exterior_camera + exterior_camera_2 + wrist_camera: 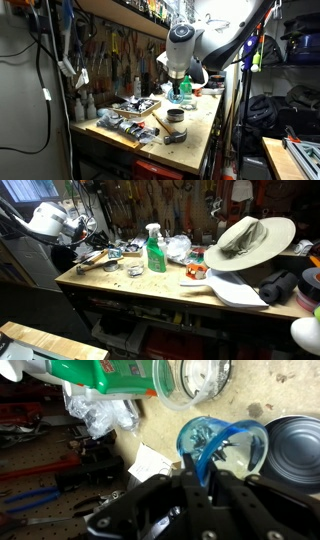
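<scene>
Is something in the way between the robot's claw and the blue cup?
Nothing visible does. In the wrist view the blue cup sits right at the gripper; the metal can stands beside the cup, not between them.

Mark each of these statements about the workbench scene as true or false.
1. A green spray bottle stands upright on the workbench. True.
2. The hat hangs from a hook on the tool wall. False: it rests tilted on things lying on the bench.
3. In the wrist view the claw is right at a blue translucent cup. True.
4. The metal can stands at the far end of the bench from that cup. False: it stands directly beside the cup.
</scene>
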`<state>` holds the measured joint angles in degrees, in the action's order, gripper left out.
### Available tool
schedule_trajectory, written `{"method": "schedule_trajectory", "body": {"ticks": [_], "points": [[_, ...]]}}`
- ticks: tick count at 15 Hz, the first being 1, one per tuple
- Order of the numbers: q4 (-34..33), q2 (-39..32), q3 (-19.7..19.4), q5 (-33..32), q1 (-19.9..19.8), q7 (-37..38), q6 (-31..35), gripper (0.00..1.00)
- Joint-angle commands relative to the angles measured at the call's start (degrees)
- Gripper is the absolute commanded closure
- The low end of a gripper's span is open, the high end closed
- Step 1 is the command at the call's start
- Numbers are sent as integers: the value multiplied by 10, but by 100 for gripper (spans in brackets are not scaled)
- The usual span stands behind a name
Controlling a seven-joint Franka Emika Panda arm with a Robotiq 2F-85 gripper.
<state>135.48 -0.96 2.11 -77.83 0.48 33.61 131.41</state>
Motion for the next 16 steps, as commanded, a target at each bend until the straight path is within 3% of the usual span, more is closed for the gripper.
{"method": "schedule_trajectory", "body": {"ticks": [1, 16], "points": [[4, -10, 9, -38, 17, 31, -46, 97], [-18, -72, 40, -50, 57, 84, -203, 97]]}}
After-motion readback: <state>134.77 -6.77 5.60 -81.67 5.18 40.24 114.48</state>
